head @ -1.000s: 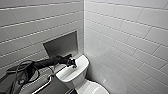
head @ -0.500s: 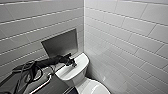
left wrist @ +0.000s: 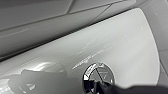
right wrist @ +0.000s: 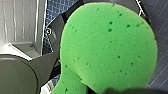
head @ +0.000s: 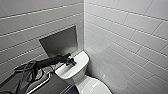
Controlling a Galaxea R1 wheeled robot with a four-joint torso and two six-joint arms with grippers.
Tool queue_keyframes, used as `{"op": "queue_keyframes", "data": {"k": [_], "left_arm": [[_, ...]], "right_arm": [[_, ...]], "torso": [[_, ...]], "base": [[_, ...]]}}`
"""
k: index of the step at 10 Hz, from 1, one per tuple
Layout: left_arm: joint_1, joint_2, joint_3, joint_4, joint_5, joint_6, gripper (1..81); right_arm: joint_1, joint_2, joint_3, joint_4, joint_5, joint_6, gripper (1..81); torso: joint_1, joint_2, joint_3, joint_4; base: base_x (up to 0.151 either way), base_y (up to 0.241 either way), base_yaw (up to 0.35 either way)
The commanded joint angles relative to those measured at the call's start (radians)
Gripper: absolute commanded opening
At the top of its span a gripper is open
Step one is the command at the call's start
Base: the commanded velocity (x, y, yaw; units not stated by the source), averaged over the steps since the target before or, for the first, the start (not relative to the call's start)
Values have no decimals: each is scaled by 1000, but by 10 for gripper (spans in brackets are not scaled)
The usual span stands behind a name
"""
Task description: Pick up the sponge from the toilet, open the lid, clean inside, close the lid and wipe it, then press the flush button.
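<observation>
Tight corner around the tank; the way in is from above and from 5 o'clock.
The tank top (head: 81, 58) has the back wall (head: 30, 25) close behind it at 11 o'clock and the side wall (head: 130, 37) near its end at 2 o'clock. The left arm (head: 47, 62) lies across from 9 o'clock, with the left gripper (head: 70, 61) at the button (left wrist: 98, 76). A grab bar (head: 41, 83) crosses at 8 o'clock. Above the lid (head: 93, 88), at 5 o'clock, the space is open. On the right side, the sponge (right wrist: 107, 50) hangs over bare floor (right wrist: 160, 15).

Two walls of large pale grey tiles meet in a corner (head: 84, 30) at the upper middle of the head view. A dark rectangular panel (head: 60, 41) sits in the left wall (head: 27, 22), with a pale metal bar (head: 41, 83) at lower left. The floor (right wrist: 160, 15) has small dark blue tiles.
</observation>
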Motion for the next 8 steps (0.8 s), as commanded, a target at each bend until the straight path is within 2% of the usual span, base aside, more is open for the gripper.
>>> {"op": "queue_keyframes", "data": {"k": [1,3,4,5,6,8], "left_arm": [[-174,20,-12,31,20,4,10],[-162,59,-31,44,20,4,10],[-154,70,-32,46,20,5,10],[-153,70,-32,46,20,5,10],[-153,67,-32,46,21,5,10],[-159,48,-29,43,20,2,10]], "right_arm": [[4,-26,17,-5,-64,5,10],[2,-23,17,-6,-64,5,10],[1,-20,14,-8,-64,3,10],[1,-19,14,-8,-64,3,10],[1,-16,14,-8,-64,3,10],[2,-3,-6,-6,-65,3,10]], "torso": [[0,0,0,0],[0,0,0,0],[0,0,-78,0],[0,0,-79,0],[0,0,-23,0],[0,0,-48,0]], "base": [[0,0,0],[0,0,0],[0,0,0],[0,0,0],[0,0,0],[0,0,0]]}}
